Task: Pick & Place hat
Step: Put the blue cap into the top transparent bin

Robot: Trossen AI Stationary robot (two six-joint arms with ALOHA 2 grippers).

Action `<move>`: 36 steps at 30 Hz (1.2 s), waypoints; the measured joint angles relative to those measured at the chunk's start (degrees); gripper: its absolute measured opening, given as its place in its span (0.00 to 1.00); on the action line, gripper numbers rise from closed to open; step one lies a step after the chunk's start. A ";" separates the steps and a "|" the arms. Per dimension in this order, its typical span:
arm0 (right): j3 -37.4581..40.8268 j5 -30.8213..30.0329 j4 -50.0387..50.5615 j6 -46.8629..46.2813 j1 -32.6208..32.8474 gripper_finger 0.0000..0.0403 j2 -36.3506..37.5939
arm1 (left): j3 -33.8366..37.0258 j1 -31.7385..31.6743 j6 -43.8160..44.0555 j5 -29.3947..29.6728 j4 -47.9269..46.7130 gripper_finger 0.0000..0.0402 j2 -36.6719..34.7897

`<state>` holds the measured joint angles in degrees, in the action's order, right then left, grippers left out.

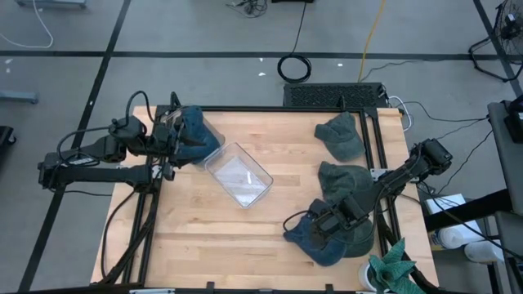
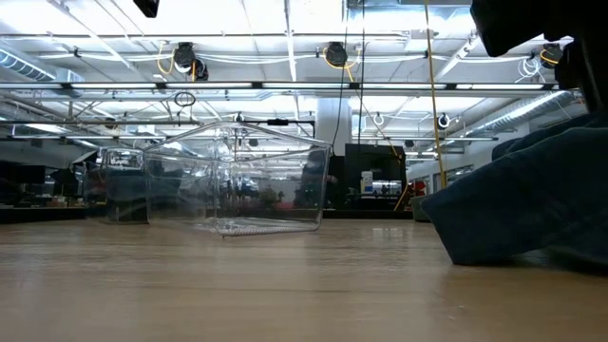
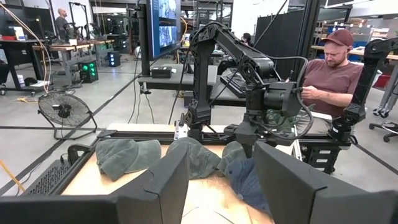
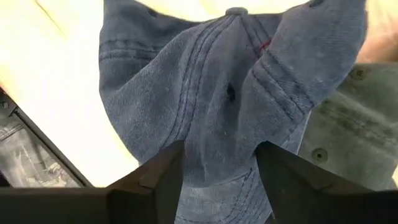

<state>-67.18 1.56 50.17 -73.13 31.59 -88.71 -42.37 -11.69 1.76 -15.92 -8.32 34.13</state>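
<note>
Two arms work over the wooden surface [image 1: 188, 237] in the high view; a clear box [image 1: 239, 178] lies in the middle, and it looks empty. The right gripper [image 1: 328, 222] is low on a blue hat [image 1: 320, 245] at the near right corner. Just past it lies a green hat [image 1: 339, 181], and another green hat [image 1: 341, 135] is at the far right. The left gripper [image 1: 173, 135] is at the far left, right by a second blue hat [image 1: 200, 135].

The low view shows the clear box [image 2: 237, 180] with no hat in it; the blue hat [image 2: 522, 204] lies flat on the wood.

In the left wrist view the left gripper [image 3: 221, 180] has its jaws apart, with nothing between them; a person [image 3: 333, 68] sits beyond the surface.

In the right wrist view the right gripper [image 4: 217, 168] has its jaws on both sides of a fold in the blue hat [image 4: 205, 81]; the cloth fills the gap, but they are not pinching it yet. The green hat [image 4: 342, 137] peeks out beside it.

I think the job has only begun; the hat is not yet grabbed or lifted. Grabbing it, lifting it, carrying it and putting it down are left, most likely in the box.
</note>
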 joint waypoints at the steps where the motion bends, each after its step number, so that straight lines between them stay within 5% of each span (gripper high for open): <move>1: 0.00 -0.35 0.00 0.29 0.00 0.45 0.00 | 0.00 0.00 0.01 0.01 0.00 0.46 -0.01; 36: 0.00 -1.46 0.26 0.99 0.00 0.29 0.00 | 0.00 0.00 0.02 0.02 -0.02 0.46 0.00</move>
<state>-67.18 0.11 50.43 -72.14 31.59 -88.71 -42.37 -11.69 1.78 -15.90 -8.33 34.13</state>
